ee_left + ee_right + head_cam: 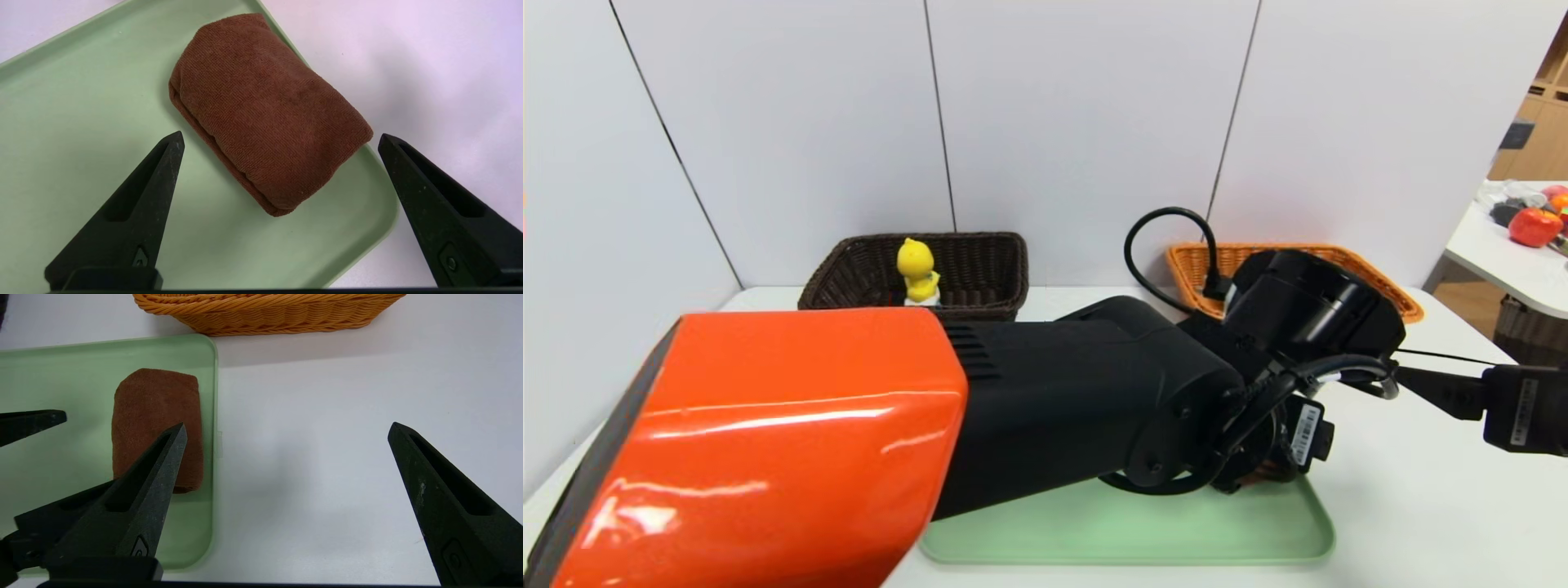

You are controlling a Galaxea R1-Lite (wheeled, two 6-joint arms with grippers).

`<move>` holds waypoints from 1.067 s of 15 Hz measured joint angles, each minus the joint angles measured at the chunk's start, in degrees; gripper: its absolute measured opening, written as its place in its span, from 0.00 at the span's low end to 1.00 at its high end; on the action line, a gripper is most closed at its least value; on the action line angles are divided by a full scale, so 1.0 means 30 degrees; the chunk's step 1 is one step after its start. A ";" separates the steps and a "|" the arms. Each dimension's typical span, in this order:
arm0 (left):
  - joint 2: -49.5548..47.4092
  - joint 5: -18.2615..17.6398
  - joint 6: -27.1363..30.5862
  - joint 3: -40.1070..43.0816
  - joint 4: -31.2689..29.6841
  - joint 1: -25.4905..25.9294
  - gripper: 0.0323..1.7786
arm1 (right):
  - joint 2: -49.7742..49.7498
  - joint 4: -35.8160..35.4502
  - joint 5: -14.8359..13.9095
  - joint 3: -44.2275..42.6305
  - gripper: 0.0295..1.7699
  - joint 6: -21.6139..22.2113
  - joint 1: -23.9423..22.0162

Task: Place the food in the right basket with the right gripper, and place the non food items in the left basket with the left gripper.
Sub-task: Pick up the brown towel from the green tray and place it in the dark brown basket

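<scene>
A white table (1421, 506) fills the scene, backed by pale wall panels. The robot's left arm (768, 441), orange and black, crosses the near half of the head view and hides much of what lies beyond it.

One pale green tray (1143, 535) lies on the near middle of the table. Two baskets stand at the far edge: one dark brown left basket (980, 269) on the far left and one orange-tan right basket (1347, 261) on the far right, partly hidden by the arm.

One rolled brown towel (265, 110) lies on the tray near its right edge. It is the only thing seen on the tray. One yellow duck toy (917, 269) stands upright in the dark brown basket, so that part of the sorting looks done.

No food tin shows in any view. It may already sit in the orange-tan basket, whose inside is hidden, but that cannot be told.

What plainly remains is the towel, which belongs in the left basket.

The left gripper (282, 141) hangs over the tray just short of the towel, its claw spread wide and empty, not touching the cloth. The right gripper (288, 430) hangs over bare table just right of the tray, claw likewise spread wide and holding nothing.
</scene>
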 joint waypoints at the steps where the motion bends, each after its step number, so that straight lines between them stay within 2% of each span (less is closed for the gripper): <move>1: 0.0122 0.0045 -0.0020 -0.0012 -0.0093 0.0000 0.95 | 0.0020 0.0000 0.0000 -0.0008 0.96 0.0228 0.0093; 4: 0.0358 0.0605 -0.0443 -0.0037 -0.0195 0.0000 0.95 | 0.0049 0.0000 -0.0024 0.0012 0.96 0.0366 0.0341; 7: 0.0532 0.2450 -0.1040 -0.0037 -0.0545 -0.0008 0.95 | 0.0045 0.0000 -0.0033 0.0028 0.96 0.0349 0.0406; 12: 0.0764 0.4433 -0.2243 -0.0004 -0.0662 -0.0589 0.95 | 0.0045 0.0000 -0.0033 -0.0008 0.96 0.0305 0.0398; 16: 0.1313 0.5482 -0.2316 -0.0004 -0.1995 -0.1321 0.95 | 0.0045 0.0000 -0.0033 0.0093 0.96 0.0337 0.0423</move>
